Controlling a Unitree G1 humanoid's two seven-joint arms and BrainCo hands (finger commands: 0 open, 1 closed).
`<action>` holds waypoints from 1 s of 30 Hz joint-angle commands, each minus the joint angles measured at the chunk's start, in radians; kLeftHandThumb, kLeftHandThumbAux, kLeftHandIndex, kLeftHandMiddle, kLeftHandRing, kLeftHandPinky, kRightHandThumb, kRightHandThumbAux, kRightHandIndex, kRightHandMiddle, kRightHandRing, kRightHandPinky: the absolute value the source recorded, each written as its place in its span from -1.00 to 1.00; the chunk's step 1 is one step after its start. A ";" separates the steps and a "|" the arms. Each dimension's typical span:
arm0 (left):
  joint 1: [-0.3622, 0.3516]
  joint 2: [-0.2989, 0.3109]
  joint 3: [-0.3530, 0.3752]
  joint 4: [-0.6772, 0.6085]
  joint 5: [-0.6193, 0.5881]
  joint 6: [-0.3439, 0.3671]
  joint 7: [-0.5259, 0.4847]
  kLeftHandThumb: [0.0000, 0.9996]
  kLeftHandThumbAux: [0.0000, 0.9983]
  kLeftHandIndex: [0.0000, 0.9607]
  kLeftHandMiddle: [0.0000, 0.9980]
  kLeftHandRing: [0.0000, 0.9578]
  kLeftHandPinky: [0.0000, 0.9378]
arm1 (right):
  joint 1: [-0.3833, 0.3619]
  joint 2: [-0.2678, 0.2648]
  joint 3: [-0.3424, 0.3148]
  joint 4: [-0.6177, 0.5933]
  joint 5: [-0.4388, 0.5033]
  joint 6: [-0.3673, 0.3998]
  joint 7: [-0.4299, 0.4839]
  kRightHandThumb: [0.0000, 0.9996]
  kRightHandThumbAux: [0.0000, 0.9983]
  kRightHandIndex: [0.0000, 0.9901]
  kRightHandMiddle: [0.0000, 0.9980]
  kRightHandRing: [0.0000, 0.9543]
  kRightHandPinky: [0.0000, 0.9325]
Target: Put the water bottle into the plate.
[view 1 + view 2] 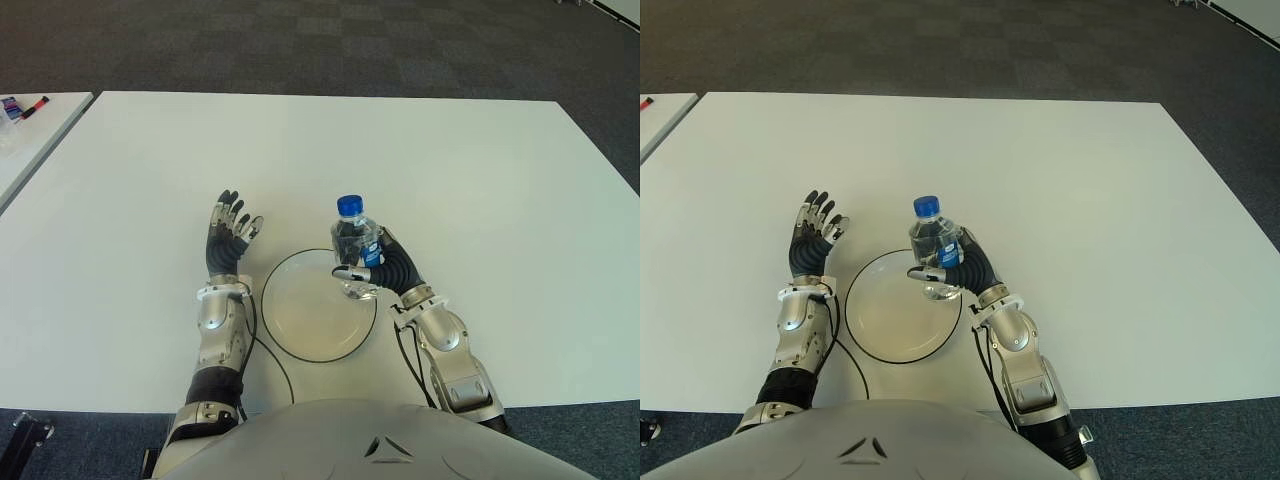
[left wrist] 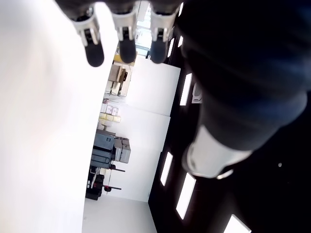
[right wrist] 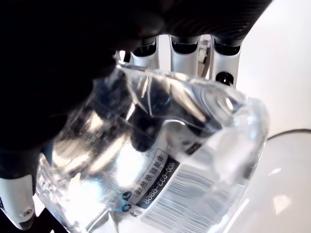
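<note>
One clear, blue-capped water bottle (image 1: pixel 355 245), upright in right hand (image 1: pixel 375 265), over plate (image 1: pixel 300 320)

Two silver-grey forearms, black ribbed wrists, black-and-silver jointed fingers (image 1: pixel 233 222), thin black cables along both arms, grey torso shell bearing small dark emblem.

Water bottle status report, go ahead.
Right hand shut on water bottle, upright over the right rim of the plate. Left hand open, left of plate, holding nothing. Nothing lying in the plate.
</note>
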 commanded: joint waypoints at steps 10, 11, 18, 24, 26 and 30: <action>0.001 -0.044 -0.014 0.011 0.007 -0.006 0.007 -0.48 0.65 -0.83 -0.80 -0.79 -0.69 | 0.022 -0.026 0.043 -0.004 -0.042 -0.004 -0.004 0.91 0.31 -0.20 0.01 0.11 0.84; 0.002 -0.044 -0.014 0.010 0.008 -0.007 0.009 -0.47 0.65 -0.83 -0.80 -0.79 -0.69 | 0.022 -0.029 0.045 -0.012 -0.045 0.010 0.003 0.91 0.31 -0.20 0.01 0.11 0.84; 0.005 -0.048 -0.017 0.003 0.004 0.000 0.007 -0.46 0.63 -0.82 -0.79 -0.79 -0.69 | 0.027 -0.033 0.056 -0.036 -0.069 0.061 0.006 0.91 0.31 -0.20 0.01 0.11 0.82; 0.007 -0.054 -0.019 -0.005 0.003 0.008 0.016 -0.41 0.59 -0.81 -0.78 -0.77 -0.67 | 0.026 -0.041 0.063 -0.047 -0.089 0.086 0.014 0.91 0.31 -0.20 0.03 0.10 0.82; 0.008 -0.056 -0.021 -0.007 0.004 0.009 0.018 -0.40 0.59 -0.81 -0.78 -0.77 -0.66 | 0.026 -0.042 0.062 -0.049 -0.082 0.092 0.020 0.92 0.31 -0.19 0.04 0.10 0.82; 0.008 -0.060 -0.024 -0.010 0.002 0.010 0.020 -0.39 0.58 -0.80 -0.77 -0.76 -0.65 | 0.025 -0.041 0.059 -0.049 -0.073 0.100 0.024 0.92 0.31 -0.19 0.04 0.09 0.82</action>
